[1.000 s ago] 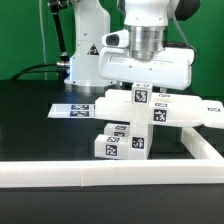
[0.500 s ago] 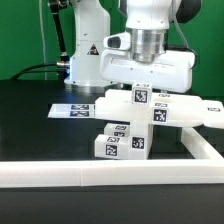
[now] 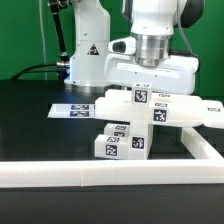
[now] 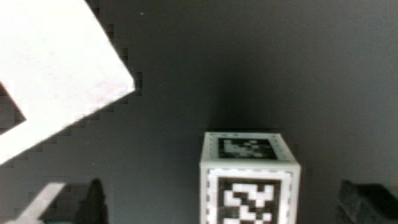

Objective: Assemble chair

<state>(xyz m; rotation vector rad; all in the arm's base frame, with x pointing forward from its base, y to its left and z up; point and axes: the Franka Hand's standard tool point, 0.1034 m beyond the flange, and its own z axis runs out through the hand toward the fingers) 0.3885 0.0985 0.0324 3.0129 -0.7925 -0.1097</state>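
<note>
Gripper (image 3: 150, 88) fingers spread wide behind one chair (image 3: 135, 122) assembly, one marker board (image 3: 76, 109) behind

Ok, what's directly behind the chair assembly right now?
The open gripper hangs behind the chair, holding nothing. The marker board lies behind the chair on the exterior view's left. The gripper body hides whatever lies behind the chair's top.
</note>
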